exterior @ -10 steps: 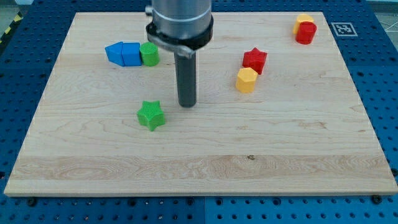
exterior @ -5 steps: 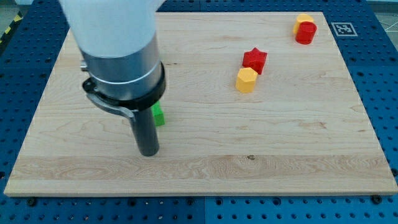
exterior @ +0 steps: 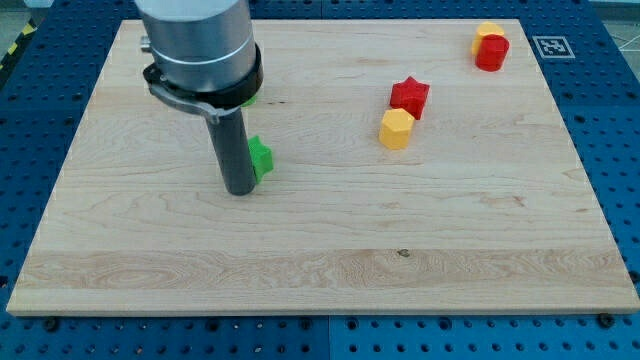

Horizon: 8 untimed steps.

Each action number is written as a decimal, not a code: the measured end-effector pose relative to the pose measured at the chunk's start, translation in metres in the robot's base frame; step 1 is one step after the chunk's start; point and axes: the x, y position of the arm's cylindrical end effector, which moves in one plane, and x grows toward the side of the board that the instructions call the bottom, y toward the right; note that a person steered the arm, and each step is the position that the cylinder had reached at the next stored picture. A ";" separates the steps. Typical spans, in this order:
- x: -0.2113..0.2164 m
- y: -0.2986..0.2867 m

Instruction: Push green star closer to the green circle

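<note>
Your wooden board (exterior: 320, 270) lies on a blue perforated table (exterior: 620, 130), and its strip nearest the view's bottom carries only grain and one small dark knot. Moving up from there, you meet my tip (exterior: 240, 190), the lower end of the dark rod, resting on the board left of centre. The green star (exterior: 259, 156) sits just beside the rod on its right and slightly toward the view's top; the rod covers the star's left part, so you see only a few of its points, and whether rod and star actually touch cannot be told. This arm has no pincer, so there is nothing to be released, clenched or grasping. Above the rod, the grey collar and pale body of the arm (exterior: 200, 50) fill the upper left of the board and hide what lies behind them. A thin green sliver (exterior: 249, 97) peeks out at the collar's right edge; its shape cannot be made out. Farther up and toward the view's right, you find a yellow hexagonal block (exterior: 396, 129) with a red star (exterior: 409, 97) touching it just above and to its right. Farthest away, near the board's top right corner, a red cylinder (exterior: 491, 52) stands in front of a yellow block (exterior: 488, 31). Beyond that corner, a black-and-white marker (exterior: 553, 46) lies on the table.
</note>
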 end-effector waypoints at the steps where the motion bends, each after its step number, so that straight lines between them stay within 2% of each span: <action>1: -0.016 0.000; 3: -0.041 0.003; 8: -0.118 0.065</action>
